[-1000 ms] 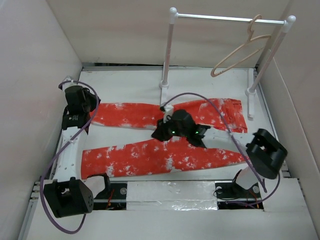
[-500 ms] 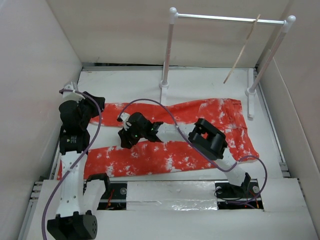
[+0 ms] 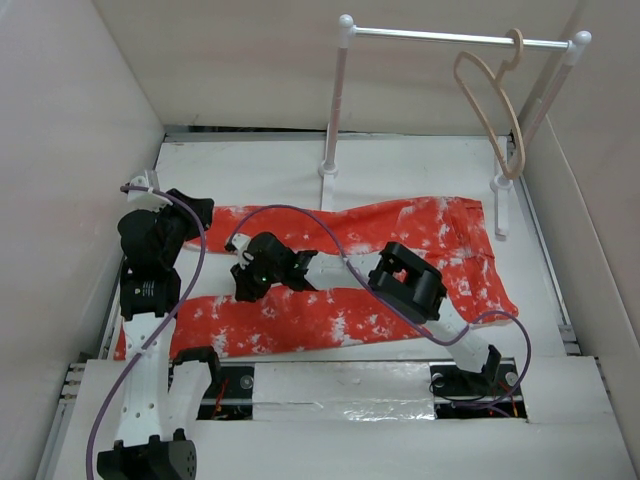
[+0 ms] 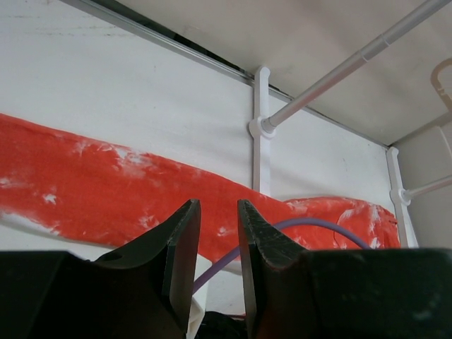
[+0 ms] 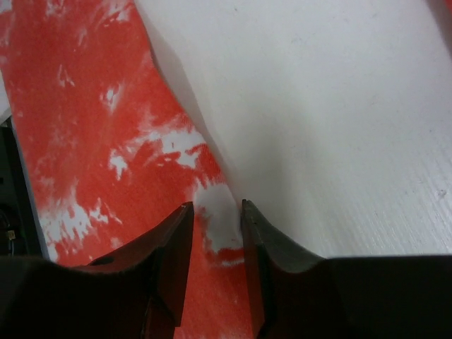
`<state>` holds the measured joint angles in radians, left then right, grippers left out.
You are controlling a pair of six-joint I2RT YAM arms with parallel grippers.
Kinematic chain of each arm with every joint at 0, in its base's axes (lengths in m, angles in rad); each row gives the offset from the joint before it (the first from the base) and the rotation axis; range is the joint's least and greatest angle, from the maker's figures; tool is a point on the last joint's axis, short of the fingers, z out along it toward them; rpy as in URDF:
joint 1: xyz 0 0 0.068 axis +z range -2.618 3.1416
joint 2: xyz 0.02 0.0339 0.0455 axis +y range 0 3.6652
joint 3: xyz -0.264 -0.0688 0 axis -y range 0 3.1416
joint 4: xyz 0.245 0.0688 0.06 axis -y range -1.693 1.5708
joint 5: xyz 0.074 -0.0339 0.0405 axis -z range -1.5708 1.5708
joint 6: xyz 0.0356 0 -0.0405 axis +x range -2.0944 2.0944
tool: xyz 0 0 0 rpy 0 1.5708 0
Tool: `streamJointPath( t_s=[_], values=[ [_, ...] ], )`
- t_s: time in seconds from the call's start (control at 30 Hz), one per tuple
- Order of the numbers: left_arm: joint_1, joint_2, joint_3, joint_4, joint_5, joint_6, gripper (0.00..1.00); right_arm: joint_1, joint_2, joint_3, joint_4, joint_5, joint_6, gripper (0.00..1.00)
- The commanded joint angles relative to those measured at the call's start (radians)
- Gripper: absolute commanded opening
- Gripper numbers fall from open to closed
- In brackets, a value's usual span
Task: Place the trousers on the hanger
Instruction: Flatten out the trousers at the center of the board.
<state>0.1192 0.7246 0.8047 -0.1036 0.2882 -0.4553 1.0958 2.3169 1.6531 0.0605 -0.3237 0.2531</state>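
Tabletop (image 3: pixel 400 170), white, fills the middle of the overhead view. Orange-red trousers (image 3: pixel 455 240) lie flat across it, waistband to the right and both legs running left. At upper right a white rail stand (image 3: pixel 440 37) carries the beige hanger (image 3: pixel 490 110) by its hook. The right gripper (image 5: pixel 217 210), centre-left, is down at one leg's edge, jaws narrowly parted and empty. The left gripper (image 4: pixel 219 208), at far left by the upper leg's cuff, is likewise slightly apart and holds nothing.
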Motion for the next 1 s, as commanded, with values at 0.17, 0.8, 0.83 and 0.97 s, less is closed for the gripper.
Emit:
streamJointPath(
  t_s=[0.17,0.8,0.83,0.97],
  values=[
    [-0.004,0.022,-0.004,0.032,0.017,0.006,0.29,-0.022,-0.001,0.022,0.005,-0.028,0.028,0.00],
    [0.046,0.156,-0.027,-0.061,-0.190,-0.133,0.45,-0.159,0.010,0.127,0.012,-0.050,0.021,0.56],
    [0.046,0.148,-0.036,-0.065,-0.216,-0.150,0.44,-0.159,-0.031,0.078,0.024,-0.052,0.020,0.64],
    [0.046,0.153,-0.062,-0.119,-0.400,-0.220,0.46,-0.159,-0.181,-0.085,0.071,-0.037,0.002,0.71]
  ],
)
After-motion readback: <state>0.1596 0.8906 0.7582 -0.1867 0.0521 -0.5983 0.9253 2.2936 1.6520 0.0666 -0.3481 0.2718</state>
